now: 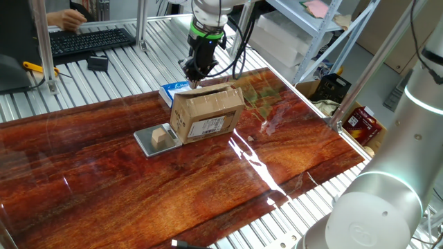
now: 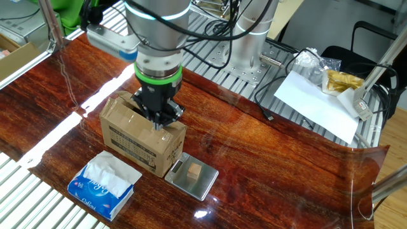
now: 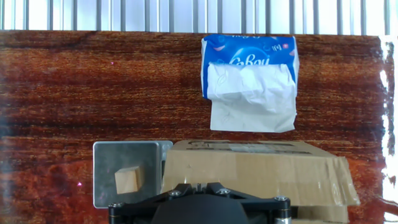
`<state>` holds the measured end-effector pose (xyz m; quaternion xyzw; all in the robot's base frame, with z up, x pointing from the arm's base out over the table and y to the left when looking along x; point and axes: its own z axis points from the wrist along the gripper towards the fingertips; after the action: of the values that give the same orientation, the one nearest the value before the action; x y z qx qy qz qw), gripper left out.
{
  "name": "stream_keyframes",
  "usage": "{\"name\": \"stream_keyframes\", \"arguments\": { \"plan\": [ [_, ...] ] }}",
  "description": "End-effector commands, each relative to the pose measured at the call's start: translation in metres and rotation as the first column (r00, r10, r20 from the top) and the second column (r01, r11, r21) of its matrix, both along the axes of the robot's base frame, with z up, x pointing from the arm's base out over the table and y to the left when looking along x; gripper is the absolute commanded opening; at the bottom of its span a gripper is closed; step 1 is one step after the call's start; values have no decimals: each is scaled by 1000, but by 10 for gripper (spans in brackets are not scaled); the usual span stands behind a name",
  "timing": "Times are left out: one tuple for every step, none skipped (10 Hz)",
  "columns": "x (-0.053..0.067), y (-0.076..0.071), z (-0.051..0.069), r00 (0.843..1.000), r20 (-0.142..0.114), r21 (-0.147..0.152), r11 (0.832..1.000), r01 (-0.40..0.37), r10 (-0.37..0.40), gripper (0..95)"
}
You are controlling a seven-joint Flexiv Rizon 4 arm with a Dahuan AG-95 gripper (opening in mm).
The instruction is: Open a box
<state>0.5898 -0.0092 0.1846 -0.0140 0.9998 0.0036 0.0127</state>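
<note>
Risk of shoving the box (image 2: pixel 141 138) (mid-desk (image 1: pixel 208 187), beside a grey plate (image 2: pixel 206 183)) sideways rather than lifting a flap, with closed, empty fingers (image 2: pixel 159 124) still above its top edge.

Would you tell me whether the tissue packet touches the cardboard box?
Apart. The hand view shows bare table between the tissue packet and the box.

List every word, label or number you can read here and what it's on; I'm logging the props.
"CoBoy", or close to it, part hidden: white script on the blue tissue pack.
Printed label with barcode on the box: too small to read.
Print on the box's other side: blurred, unreadable.
Red box by the table's edge: unreadable.
</note>
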Motion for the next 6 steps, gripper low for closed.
{"name": "stream_keyframes", "arguments": {
  "plan": [
    [2,0,-3,1000,-2,4,1000,-2,2,0],
    [3,1,-6,1000,-1,6,1000,-2,2,0],
    [3,2,-8,1000,-1,7,1000,0,0,0],
    [4,3,-10,1000,-2,8,1000,3,-3,0],
    [5,4,-12,1000,-2,10,1000,5,-5,0],
    [5,4,-15,1000,-1,12,1000,7,-7,0]
  ]
}}
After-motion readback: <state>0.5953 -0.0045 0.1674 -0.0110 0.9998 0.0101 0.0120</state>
